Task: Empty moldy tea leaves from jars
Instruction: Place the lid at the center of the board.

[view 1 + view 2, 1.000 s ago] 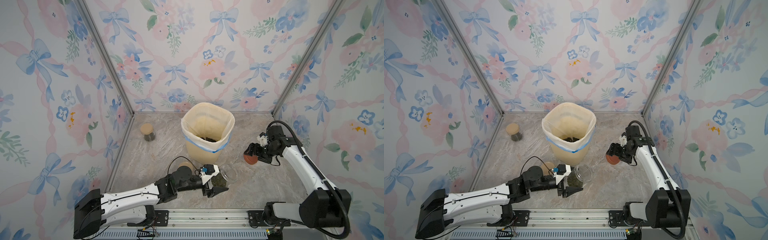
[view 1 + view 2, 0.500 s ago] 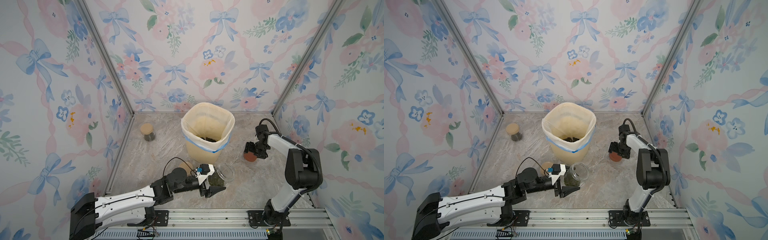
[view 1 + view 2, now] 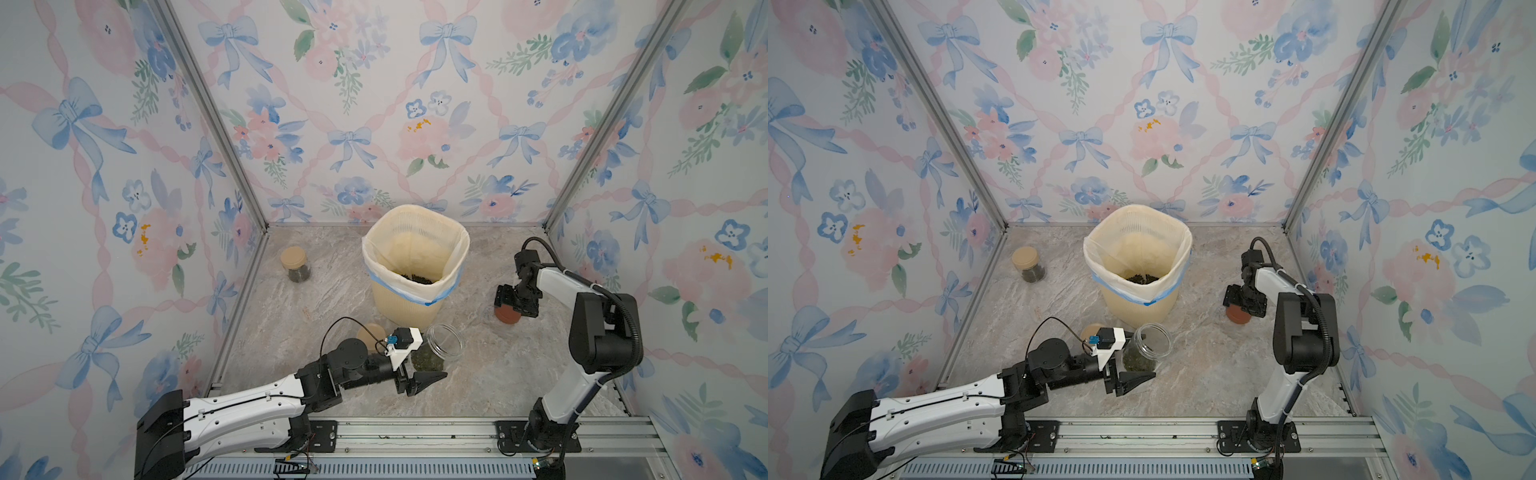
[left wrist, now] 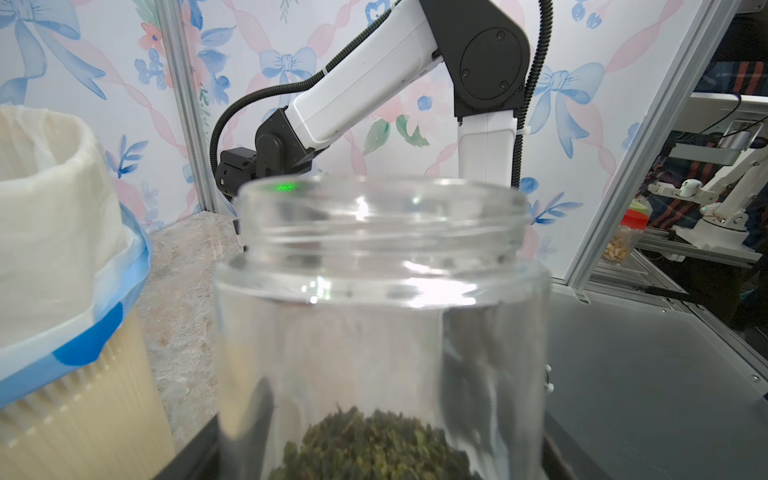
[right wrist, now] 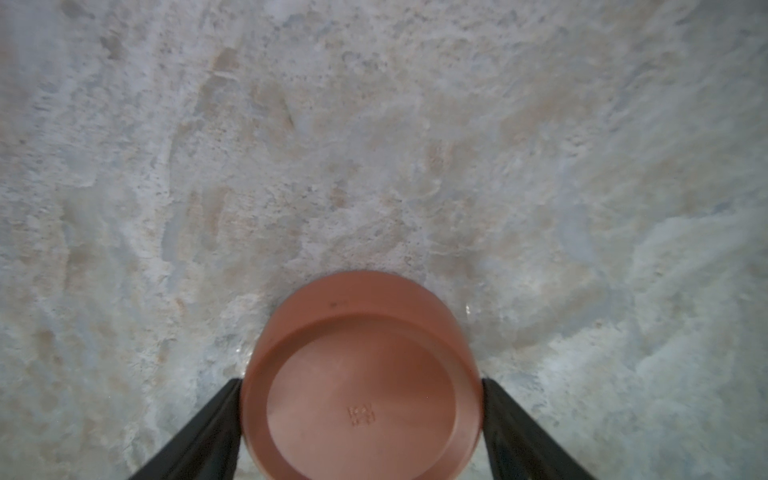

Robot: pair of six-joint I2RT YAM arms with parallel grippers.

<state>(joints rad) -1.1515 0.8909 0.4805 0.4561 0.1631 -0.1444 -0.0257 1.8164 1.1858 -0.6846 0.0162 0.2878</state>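
My left gripper point(image 3: 428, 368) is shut on the lower part of an open clear jar point(image 3: 446, 345), which is about upright with its mouth up. Moldy tea leaves point(image 4: 374, 444) lie heaped in the jar's bottom. The jar's glass point(image 4: 382, 291) fills the middle of the left wrist view. At the right, my right gripper point(image 3: 513, 305) is shut on a reddish-brown lid point(image 5: 361, 374), low over the marble table point(image 5: 374, 145); its fingers point(image 5: 208, 424) press both sides. A second jar point(image 3: 296, 266), closed with a tan lid and holding dark leaves, stands at the back left.
The tall cream bin point(image 3: 415, 299) with a white liner stands in the middle, with dark leaves point(image 3: 415, 277) at its bottom. A tan lid point(image 3: 371, 333) lies just behind my left wrist; what is under it is hidden. Floral walls enclose three sides and a metal rail point(image 3: 415, 432) runs along the front.
The right arm has folded, its elbow swinging toward the back, while the lid stays in about the same place. The left gripper and its jar have barely moved.
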